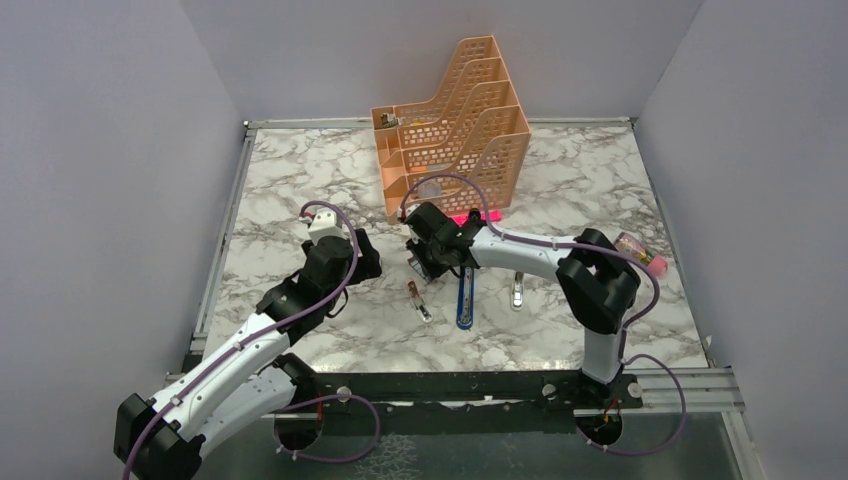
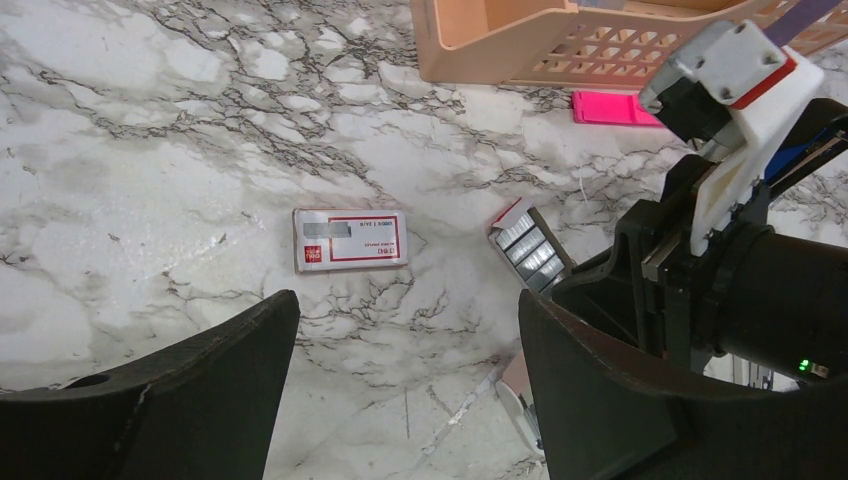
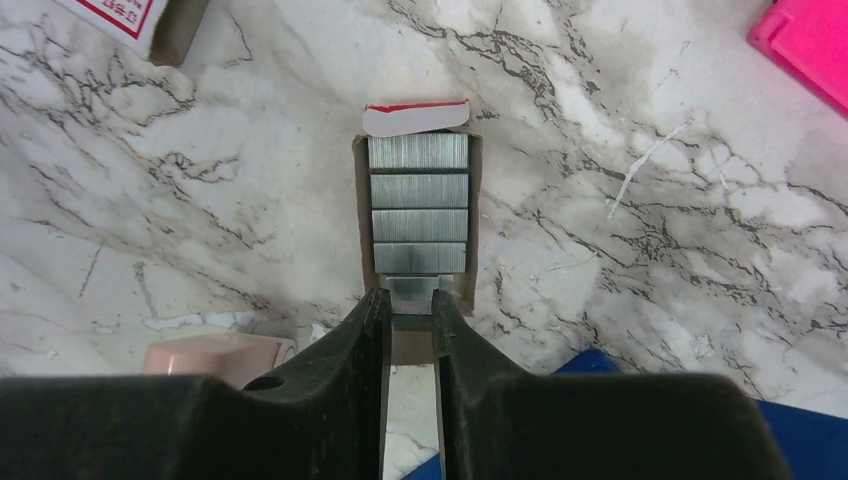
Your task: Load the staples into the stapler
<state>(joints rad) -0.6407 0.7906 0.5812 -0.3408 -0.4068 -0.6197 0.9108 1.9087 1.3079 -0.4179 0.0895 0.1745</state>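
Note:
The staples' white box with a red label (image 2: 350,240) lies flat on the marble, emptied of its tray. The brown tray of silvery staples (image 3: 418,215) lies beside it and also shows in the left wrist view (image 2: 530,250). My right gripper (image 3: 410,298) is down at the tray's near end, its fingers closed on the nearest staple strip (image 3: 413,288). In the top view the right gripper (image 1: 428,262) hides part of the tray. The blue stapler (image 1: 465,300) lies just near of it; its blue body shows in the right wrist view (image 3: 800,430). My left gripper (image 2: 405,300) is open and empty, hovering near of the box.
An orange file rack (image 1: 450,120) stands at the back, with a flat bright-pink bar (image 1: 475,217) at its foot. A peach-pink oblong piece (image 1: 418,300) lies left of the stapler and a small white capsule-like piece (image 1: 517,293) lies right of it.

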